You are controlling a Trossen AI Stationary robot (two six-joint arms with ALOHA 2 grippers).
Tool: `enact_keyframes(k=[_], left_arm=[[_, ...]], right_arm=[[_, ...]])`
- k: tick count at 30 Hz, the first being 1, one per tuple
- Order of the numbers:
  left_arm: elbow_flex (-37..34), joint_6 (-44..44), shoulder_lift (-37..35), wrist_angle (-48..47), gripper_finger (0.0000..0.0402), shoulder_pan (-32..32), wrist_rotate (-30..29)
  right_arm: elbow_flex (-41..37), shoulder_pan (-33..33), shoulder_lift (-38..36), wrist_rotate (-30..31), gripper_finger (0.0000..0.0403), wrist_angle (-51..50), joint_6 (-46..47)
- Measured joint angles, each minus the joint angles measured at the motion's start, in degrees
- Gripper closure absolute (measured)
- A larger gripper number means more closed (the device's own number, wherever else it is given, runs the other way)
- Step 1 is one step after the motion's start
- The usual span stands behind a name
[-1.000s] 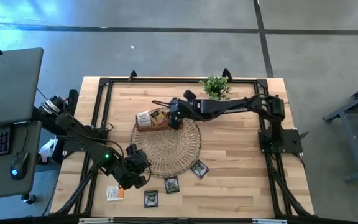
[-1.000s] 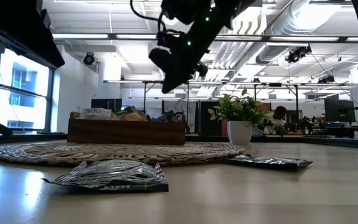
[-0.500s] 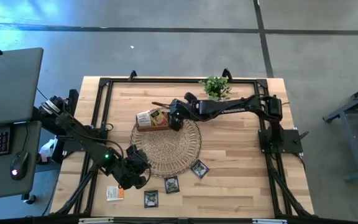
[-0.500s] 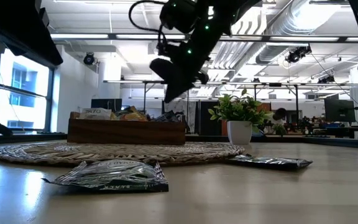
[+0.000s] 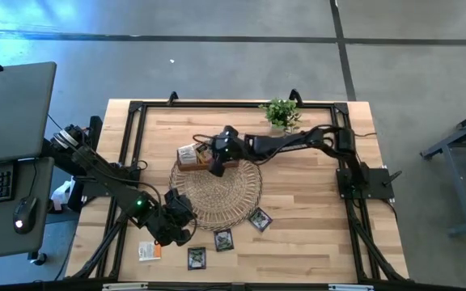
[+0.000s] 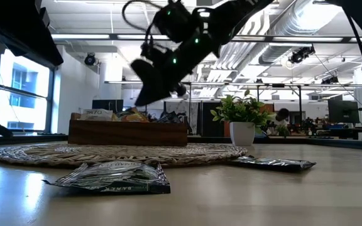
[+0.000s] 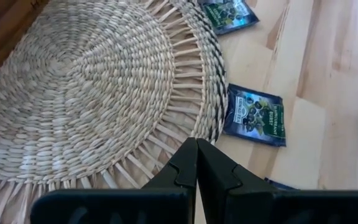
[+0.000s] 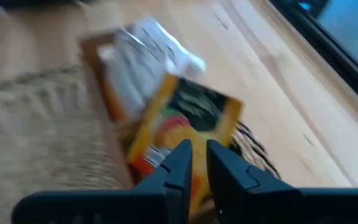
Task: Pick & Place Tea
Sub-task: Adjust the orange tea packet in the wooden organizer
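The right wrist view was smeared by motion: the orange packet [image 8: 185,124] and the white packet [image 8: 148,46] in the wooden tray [image 8: 114,124] showed no readable print. In the low view the tray's wall [image 6: 127,133] hid most of its packets. The left wrist view cut off a dark packet [image 7: 229,12] at the picture's edge.
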Motion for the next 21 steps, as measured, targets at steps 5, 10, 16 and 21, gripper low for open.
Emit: enact_keyframes(k=[5, 10, 16, 21], left_arm=[[0.0, 0.0, 0.0, -0.3, 0.0399, 0.0, 0.1], [0.0, 0.0, 0.0, -0.2, 0.0399, 0.0, 0.0], [0.0, 0.0, 0.0, 0.0, 0.0399, 0.0, 0.1], [0.0, 0.0, 0.0, 0.1, 0.0399, 0.0, 0.2]], right_arm=[[0.1, 0.3, 0.4, 5.6, 0.0398, -3.8, 0.2], [0.1, 0.3, 0.4, 3.5, 0.0396, -5.3, 2.6], [0.1, 0.9, 0.4, 2.6, 0.0398, -6.0, 2.8], [0.1, 1.1, 0.9, 5.0, 0.04, -5.9, 2.7]])
